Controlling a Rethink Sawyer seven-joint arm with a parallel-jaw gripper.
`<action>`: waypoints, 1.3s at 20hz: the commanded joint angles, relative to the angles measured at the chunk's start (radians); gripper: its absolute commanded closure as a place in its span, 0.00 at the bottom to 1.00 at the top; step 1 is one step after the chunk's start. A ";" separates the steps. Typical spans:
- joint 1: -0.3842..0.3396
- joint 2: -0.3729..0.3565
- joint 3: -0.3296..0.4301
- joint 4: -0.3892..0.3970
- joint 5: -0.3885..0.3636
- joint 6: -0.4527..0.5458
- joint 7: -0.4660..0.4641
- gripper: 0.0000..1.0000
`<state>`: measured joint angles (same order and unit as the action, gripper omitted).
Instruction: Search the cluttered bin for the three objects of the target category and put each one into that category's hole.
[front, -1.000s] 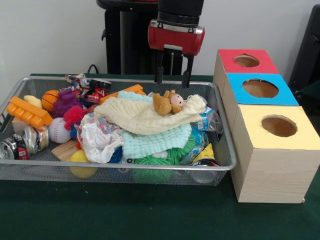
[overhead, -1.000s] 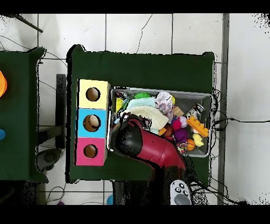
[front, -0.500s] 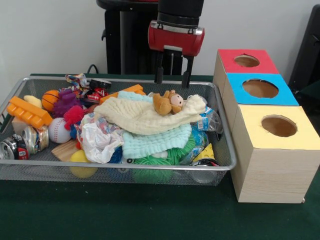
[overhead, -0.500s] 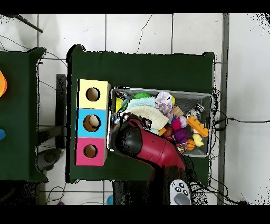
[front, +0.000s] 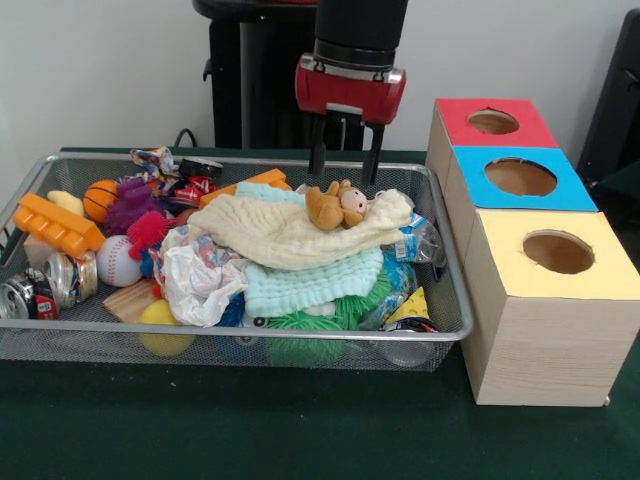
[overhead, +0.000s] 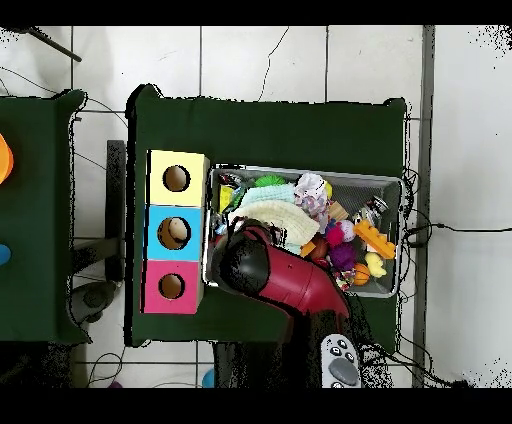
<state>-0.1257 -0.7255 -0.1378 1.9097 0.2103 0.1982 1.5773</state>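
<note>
My gripper (front: 345, 173) hangs open over the back of the wire bin (front: 450, 290), its two black fingers (front: 317, 160) spread just above and behind a small brown plush monkey (front: 335, 205). The monkey lies on a cream cloth (front: 290, 232) piled over a pale green cloth (front: 305, 285). In the overhead view the red arm (overhead: 285, 280) covers the gripper and the bin's lower left part. To the right of the bin stands a wooden box with a red hole (front: 493, 122), a blue hole (front: 520, 177) and a yellow hole (front: 558, 252).
The bin also holds an orange block (front: 55, 225), a small basketball (front: 100, 198), a baseball (front: 118, 262), cans (front: 30, 295), crumpled paper (front: 200, 280), a purple fuzzy toy (front: 130, 205), a green spiky ball (front: 300, 330) and a yellow ball (front: 165, 330). Green cloth covers the table (front: 300, 430).
The gripper has come down slightly and shifted a little toward the monkey. The bin's contents have not moved.
</note>
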 joint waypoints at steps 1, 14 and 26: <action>-0.024 0.074 0.053 0.029 0.016 -0.039 0.214 0.00; -0.040 0.098 0.070 0.027 0.010 -0.066 0.211 0.00; -0.047 0.095 0.078 0.034 0.011 -0.067 0.213 0.00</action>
<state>-0.1424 -0.6616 -0.1374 1.9094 0.2103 0.1966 1.5773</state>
